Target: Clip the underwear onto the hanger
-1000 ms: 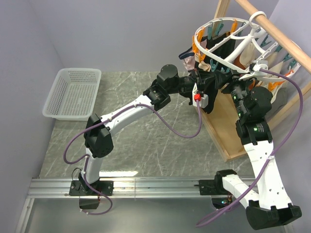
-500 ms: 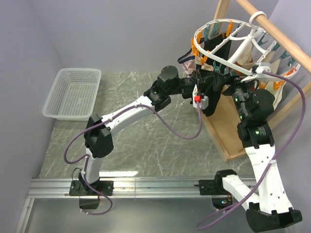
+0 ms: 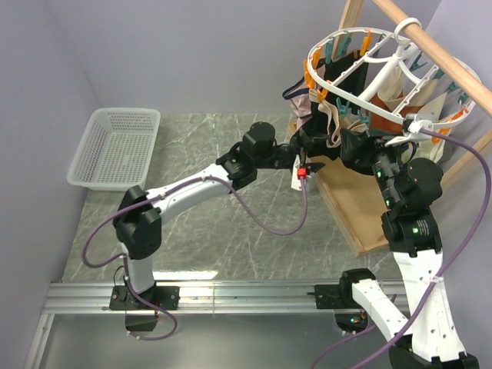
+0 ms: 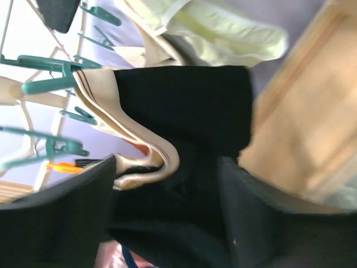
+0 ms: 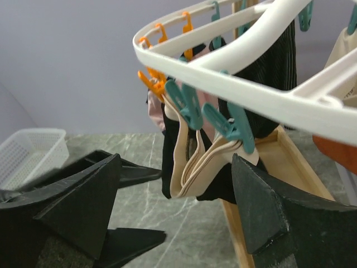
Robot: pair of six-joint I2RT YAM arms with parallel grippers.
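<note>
Black underwear (image 4: 184, 106) under hanger (image 5: 251, 84) rim, right tool (image 5: 175, 206) spread

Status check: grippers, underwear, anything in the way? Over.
Left gripper and right gripper both open, facing the underwear. It hangs by its waistband from teal clips on the hanger. Cream garment close beside, not blocking.

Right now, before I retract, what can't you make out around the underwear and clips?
Top view: clip contact with the underwear waistband, too small and behind the hanger ring.
Left wrist: blurred; hem cut off at the frame edge.
Right wrist: teal clips overlap the band, bite unclear; one garment edge hidden behind the right end effector.
</note>
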